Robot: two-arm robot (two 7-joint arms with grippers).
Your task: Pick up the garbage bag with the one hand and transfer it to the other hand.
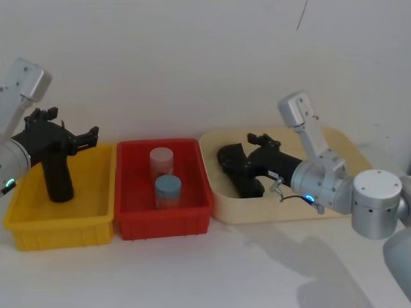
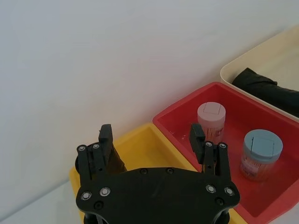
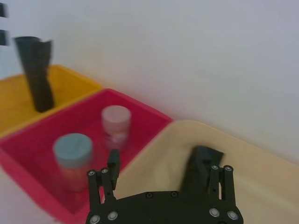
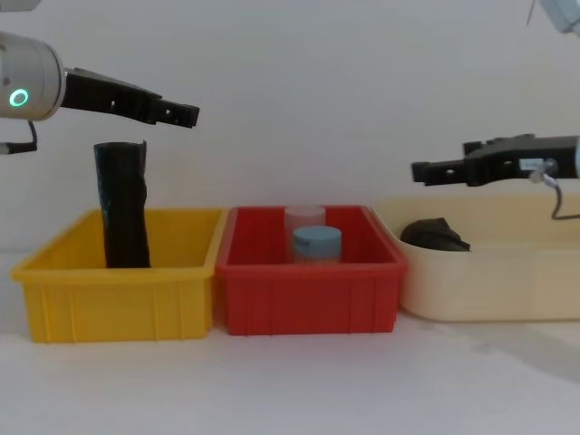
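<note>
White wall (image 1: 192,58) behind, white tabletop (image 1: 192,276) below; red bin (image 1: 164,224) at centre as reference. Garbage bag (image 2: 268,93) lies in the cream tray (image 1: 276,213) to the right of the red bin, ungrasped; my right hand (image 4: 426,170) hovers above it, fingers apart, empty; my left hand (image 4: 186,115) hangs left of the red bin, over the yellow bin (image 1: 58,234) and its upright slimmer roll (image 1: 56,173), fingers apart, empty. Judged progress: no step is done; pick-up and handover are both left.

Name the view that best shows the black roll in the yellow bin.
Chest view: the black roll stands side-on, unobstructed, full height above the rim. Head view sees it from above; right wrist, distant; left wrist, a sliver.
</note>
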